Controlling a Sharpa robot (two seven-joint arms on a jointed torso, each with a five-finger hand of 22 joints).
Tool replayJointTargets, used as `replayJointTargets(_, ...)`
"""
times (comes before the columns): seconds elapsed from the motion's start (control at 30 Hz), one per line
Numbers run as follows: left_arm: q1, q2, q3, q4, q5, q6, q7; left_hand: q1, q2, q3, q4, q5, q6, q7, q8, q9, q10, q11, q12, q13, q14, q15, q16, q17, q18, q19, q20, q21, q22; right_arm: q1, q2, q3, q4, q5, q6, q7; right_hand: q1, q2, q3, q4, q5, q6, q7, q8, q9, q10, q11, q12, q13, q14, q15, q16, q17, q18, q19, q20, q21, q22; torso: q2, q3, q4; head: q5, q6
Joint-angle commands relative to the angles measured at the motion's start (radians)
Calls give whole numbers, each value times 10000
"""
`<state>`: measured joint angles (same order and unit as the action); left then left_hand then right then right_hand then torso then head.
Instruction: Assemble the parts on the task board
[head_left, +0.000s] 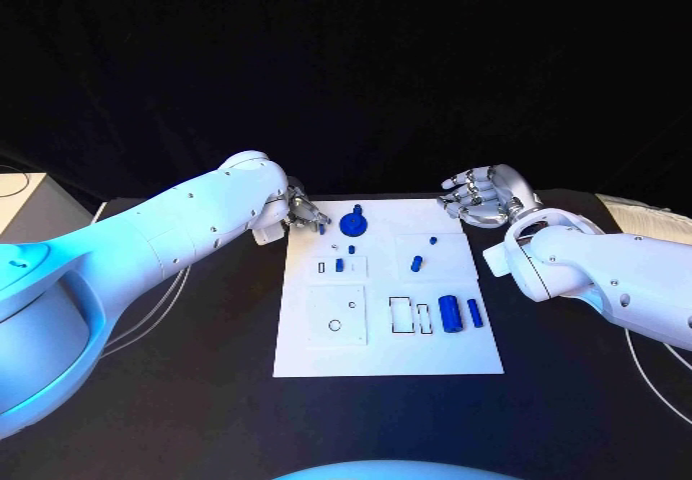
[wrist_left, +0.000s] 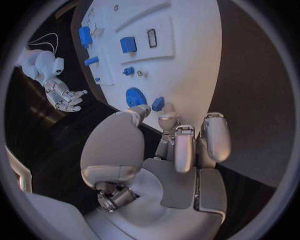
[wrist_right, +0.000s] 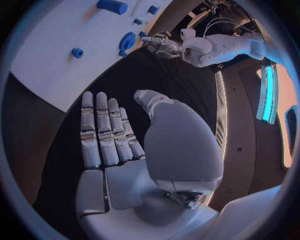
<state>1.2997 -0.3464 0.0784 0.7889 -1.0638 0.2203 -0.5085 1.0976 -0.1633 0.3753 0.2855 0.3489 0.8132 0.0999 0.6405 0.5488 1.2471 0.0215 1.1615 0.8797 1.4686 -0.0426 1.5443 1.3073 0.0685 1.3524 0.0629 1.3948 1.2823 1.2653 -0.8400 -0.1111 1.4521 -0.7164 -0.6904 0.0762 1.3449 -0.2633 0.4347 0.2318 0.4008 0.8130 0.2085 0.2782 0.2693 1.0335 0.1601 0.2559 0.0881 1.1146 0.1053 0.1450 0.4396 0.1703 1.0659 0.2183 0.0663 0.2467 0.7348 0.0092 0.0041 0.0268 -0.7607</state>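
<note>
The white task board (head_left: 389, 340) lies in the middle of the table. At its far left stands a blue gear-like part (head_left: 356, 222) (wrist_left: 134, 96). My left hand (head_left: 303, 212) (wrist_left: 165, 145) hovers at that corner, fingertips (wrist_left: 169, 120) close to the gear. A small blue piece (wrist_left: 158, 103) sits right at those fingertips; whether it is pinched or lies on the board I cannot tell. My right hand (head_left: 483, 195) (wrist_right: 109, 135) hangs off the board's far right corner, fingers straight, palm empty. A blue cylinder (head_left: 450, 312) and a blue bar (head_left: 475, 312) lie at the board's right.
More small blue parts (head_left: 415, 263) (head_left: 339, 265) sit mid-board beside outlined slots (head_left: 400, 313). A round hole (head_left: 335, 325) marks the near left panel. A pale box (head_left: 29, 200) stands off the table's far left.
</note>
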Motion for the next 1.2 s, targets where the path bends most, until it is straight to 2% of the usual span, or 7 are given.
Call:
replayJointTargets(0.03, -3, 35, -4, 12, 110, 137, 86, 116, -13, -51, -26, -11, 59, -3, -8, -15, -28, 14, -10, 8, 838, 56, -17, 2071, 63, 30, 54, -24, 9, 4, 10, 3, 21, -35, 82, 131, -1, 13, -18, -68, 51, -54, 249, -15, -14, 3, 40, -35, -9, -3, 53, -37, -9, 134, -87, 4, -9, -8, -7, 1, 7, -2, -28)
replayJointTargets(0.33, -6, 8, -15, 60, 174, 21, 70, 643, 278, 149, -81, 21, 299, -124, 222, 28, -17, -81, 35, 16, 837, -13, -16, 2067, 69, 21, 29, -27, 12, 6, 19, 3, 12, -35, 91, 121, -1, 13, -18, -68, 51, -54, 249, -15, -14, 3, 40, -35, -9, -3, 53, -37, -9, 134, -87, 4, -9, -8, -20, 0, 20, -11, -90)
replayJointTargets(0.4, -6, -8, -15, 82, 248, -2, 69, 834, 346, 250, -91, 34, 422, -226, 528, 204, -22, -167, 37, 4, 834, -84, -20, 2059, 71, 19, -10, -28, 15, 6, 18, 3, 11, -35, 94, 119, -1, 13, -18, -68, 51, -54, 249, -15, -14, 3, 40, -35, -9, -3, 53, -37, -9, 134, -87, 4, -9, -8, -18, -1, 18, -20, -100)
replayJointTargets(0.47, -6, -30, -15, 114, 372, -24, 70, 1240, 433, 727, -154, 51, 261, -400, 1316, 834, -49, -333, 6, -63, 826, -240, -32, 2036, 77, -7, -129, -51, -3, 7, 18, 3, 9, -35, 98, 115, -1, 13, -18, -68, 51, -54, 249, -15, -14, 3, 40, -35, -9, -3, 53, -37, -9, 134, -87, 4, -9, -8, -19, 0, 14, -30, -111)
replayJointTargets(0.63, -7, -69, -15, 200, 721, -13, 93, 1475, 361, 1813, -261, 63, -140, -492, 2029, 1568, -75, -410, -5, -146, 822, -311, -38, 2024, 82, -36, -209, -82, -18, 7, 18, 3, 5, -35, 108, 109, -1, 13, -18, -68, 51, -54, 249, -15, -14, 3, 40, -35, -9, -3, 53, -37, -9, 134, -87, 4, -9, -8, -12, 5, 4, -37, -125)
replayJointTargets(0.83, -7, -91, -15, 243, 1276, 52, 189, 1502, 293, 3152, -787, 42, -480, -402, 2185, 1916, -183, -341, -74, -307, 794, -248, -69, 1959, 106, -138, -193, -158, -100, 7, 18, 3, 1, -35, 114, 102, -1, 13, -18, -68, 51, -54, 249, -15, -14, 3, 40, -35, -9, -3, 53, -37, -9, 134, -87, 4, -9, -8, -14, 8, 17, -31, -147)
replayJointTargets(1.2, -6, -352, -13, 580, 1602, -165, 215, 1285, 171, 3939, -1316, 20, -511, -367, 2278, 2106, -176, -316, -52, -340, 793, -221, -64, 1962, 112, -156, -167, -159, -91, 7, 7, 3, -9, -35, 126, 93, -1, 13, -18, -68, 51, -54, 249, -15, -14, 3, 40, -35, -9, -3, 53, -37, -9, 134, -87, 4, -9, -8, -47, 10, 36, -35, -188)
